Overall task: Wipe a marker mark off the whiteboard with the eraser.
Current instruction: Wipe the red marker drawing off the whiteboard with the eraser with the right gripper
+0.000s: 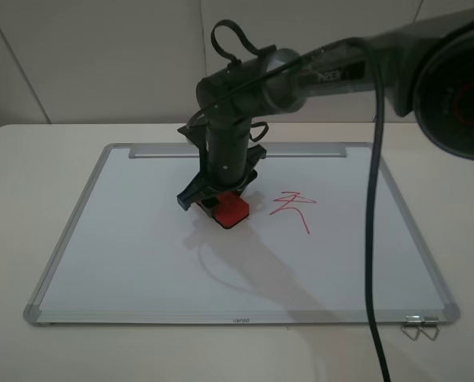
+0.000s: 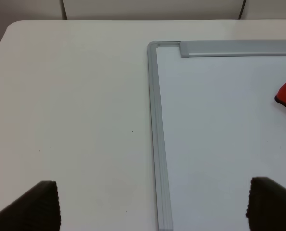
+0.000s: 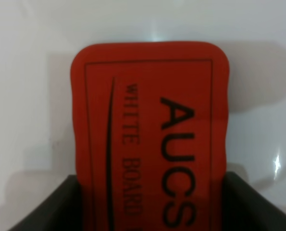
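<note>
Your right gripper (image 1: 221,200) is clamped on the eraser (image 1: 233,210), flat on the whiteboard (image 1: 141,255) near its middle; the mark, a zigzag scribble (image 1: 293,208), lies near on the right-arm side, so move over to it and scrub.

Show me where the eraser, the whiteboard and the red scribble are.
eraser (image 1: 233,210), high view, its red top.
whiteboard (image 1: 133,255), high view, bare white surface.
red scribble (image 1: 295,205), high view, middle of its strokes.
</note>
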Available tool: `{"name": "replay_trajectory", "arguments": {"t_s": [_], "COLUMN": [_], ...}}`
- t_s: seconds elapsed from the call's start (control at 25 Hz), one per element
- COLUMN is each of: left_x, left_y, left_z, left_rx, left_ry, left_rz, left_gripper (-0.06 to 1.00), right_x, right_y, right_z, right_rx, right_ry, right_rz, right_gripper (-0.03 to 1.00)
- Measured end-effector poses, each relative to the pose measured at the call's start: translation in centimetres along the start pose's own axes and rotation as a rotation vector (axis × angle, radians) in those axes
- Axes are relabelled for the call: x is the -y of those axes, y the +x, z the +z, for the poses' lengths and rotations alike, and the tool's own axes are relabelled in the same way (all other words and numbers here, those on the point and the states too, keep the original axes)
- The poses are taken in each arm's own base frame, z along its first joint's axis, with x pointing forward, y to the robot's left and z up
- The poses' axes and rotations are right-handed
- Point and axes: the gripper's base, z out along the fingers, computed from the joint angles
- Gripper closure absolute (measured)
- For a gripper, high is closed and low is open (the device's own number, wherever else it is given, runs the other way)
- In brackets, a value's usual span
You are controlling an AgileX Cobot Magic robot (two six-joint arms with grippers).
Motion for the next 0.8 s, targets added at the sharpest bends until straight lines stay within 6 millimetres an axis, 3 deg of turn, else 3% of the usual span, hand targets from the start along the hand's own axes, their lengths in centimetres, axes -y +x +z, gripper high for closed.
{"name": "replay_trajectory", "arguments": {"t_s": [0.32,0.8], "left_x": [0.0,0.0], "left_y": [0.0,0.0], "left_z": [0.0,0.0], "left_rx": [0.000,0.000], "left_ry": [0.000,0.000], "left_rz": [0.000,0.000], "left_gripper": [0.17,0.17], "right_x": [0.4,0.4], "right_y": [2.4,7.6], "right_z": [0.1,-0.8], "right_rx": [0.009,-0.009], "right_ry": [0.001,-0.011], "right_rz": [-0.008,-0.015], "right_gripper": [0.48,0.48]}}
